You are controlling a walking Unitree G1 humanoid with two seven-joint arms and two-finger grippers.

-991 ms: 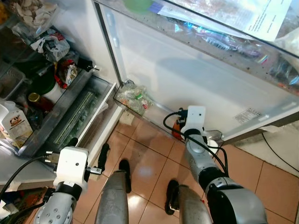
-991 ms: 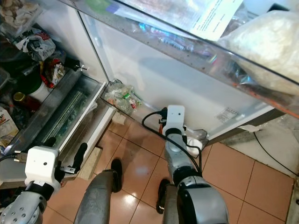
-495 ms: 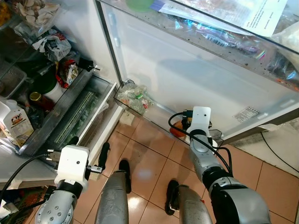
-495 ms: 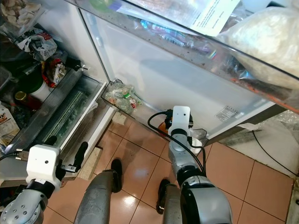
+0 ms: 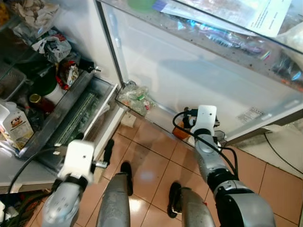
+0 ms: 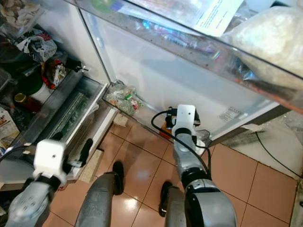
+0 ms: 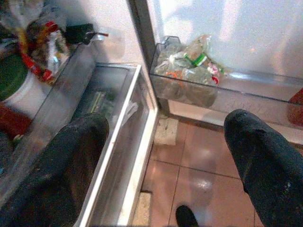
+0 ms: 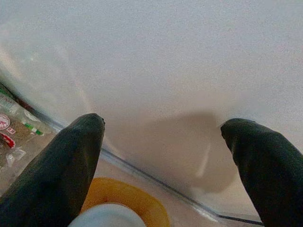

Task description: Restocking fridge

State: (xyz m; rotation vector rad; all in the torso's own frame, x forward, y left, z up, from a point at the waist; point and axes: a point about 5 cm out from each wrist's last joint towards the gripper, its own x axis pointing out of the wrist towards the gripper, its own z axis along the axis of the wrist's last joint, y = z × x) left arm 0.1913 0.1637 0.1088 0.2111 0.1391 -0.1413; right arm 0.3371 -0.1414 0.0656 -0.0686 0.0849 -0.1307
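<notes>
An orange bottle with a white cap (image 8: 124,199) stands in the low shelf (image 5: 161,113) of the open fridge door. My right gripper (image 8: 163,127) hovers just above it, open, with the bottle below and between the fingers and nothing held. In the left eye view the bottle (image 5: 180,133) peeks out beside the right wrist. My left gripper (image 7: 165,122) is open and empty. It hangs low in front of the clear crisper drawer (image 5: 80,116).
A clear bag of small packets (image 5: 135,98) fills the hinge end of the door shelf. Inside the fridge stand a milk carton (image 5: 14,127), a gold-lidded jar (image 5: 34,99) and a green-lidded tub (image 5: 45,85). A higher door shelf (image 5: 227,38) overhangs. The floor is orange tile (image 5: 151,161).
My right wrist has edged slightly right along the door shelf. My left arm has shifted a little toward the crisper drawer. Both grippers stay open.
</notes>
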